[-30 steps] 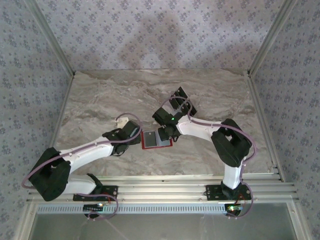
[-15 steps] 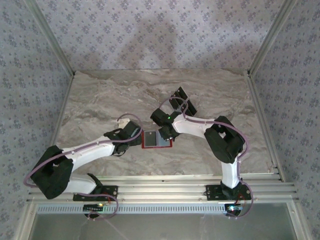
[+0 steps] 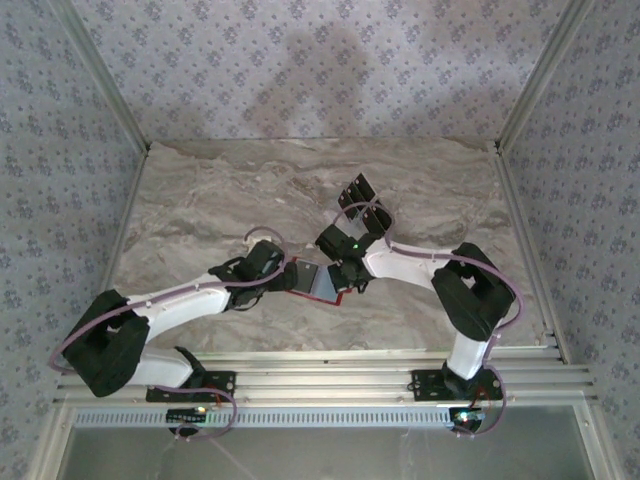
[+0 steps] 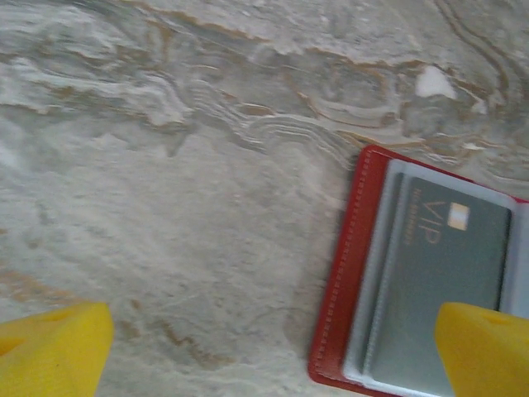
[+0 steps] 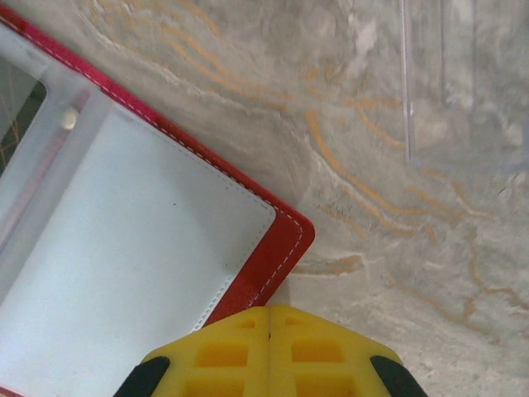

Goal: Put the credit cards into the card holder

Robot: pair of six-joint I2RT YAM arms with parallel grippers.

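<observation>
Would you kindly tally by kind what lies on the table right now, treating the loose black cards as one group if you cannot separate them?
Red card holder: 1
Card in its pocket, lettered VIP: 1
Group of loose black cards: 1, too small and overlapped to count singly
Total: 3
</observation>
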